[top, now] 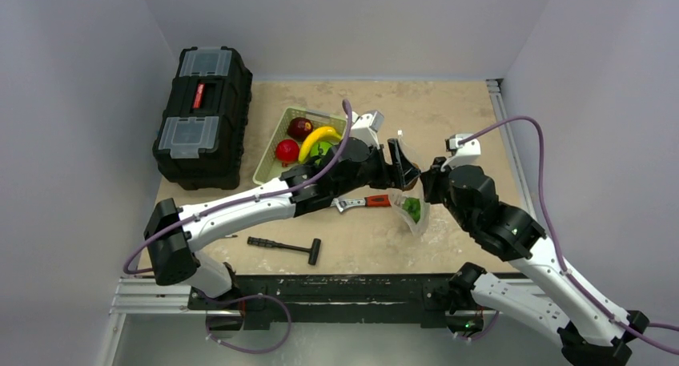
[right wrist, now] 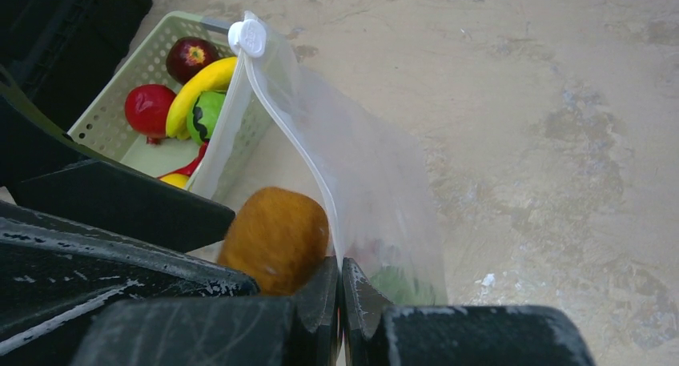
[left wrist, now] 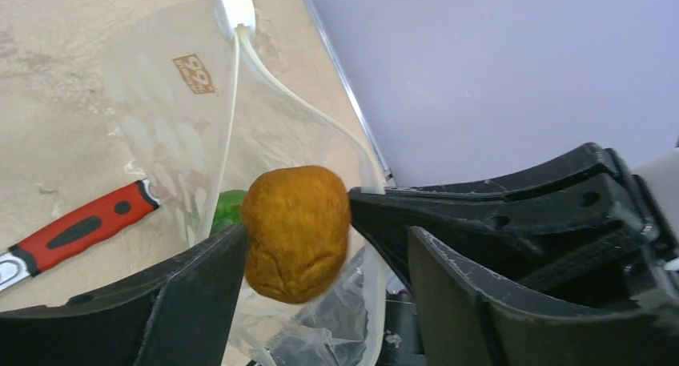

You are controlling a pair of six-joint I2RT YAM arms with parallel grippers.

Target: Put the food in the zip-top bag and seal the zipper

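Left wrist view: nearest the lens are the two black fingers of the left end effector [left wrist: 296, 222], parted wider than the brown food piece [left wrist: 295, 246] as they open to let it go. The piece hangs directly above the gaping mouth of the zip-top bag [left wrist: 160, 110]. A green piece [left wrist: 228, 210] already lies inside, and the white tab [left wrist: 234, 10] sits at the far end of the zipper [left wrist: 231, 102]. A red-handled tool [left wrist: 80, 226] lies on the tabletop [left wrist: 48, 102] beside the bag. I judge the brown piece to be a light, firm toy with a rounded, lumpy skin, apt to roll out of a two-point grip, so a hold across its widest part suits it. Right wrist view: the right end effector [right wrist: 340, 282] is pinched fully together on the near rim of the bag, holding the mouth up. The film looks thin, limp and slick, and I would take it only at the stiffer zipper strip. More food sits in the basket [right wrist: 100, 126] beyond. Top external view: both end effectors meet at mid-tabletop over the bag, which hangs toward the near edge, with the basket to their left.
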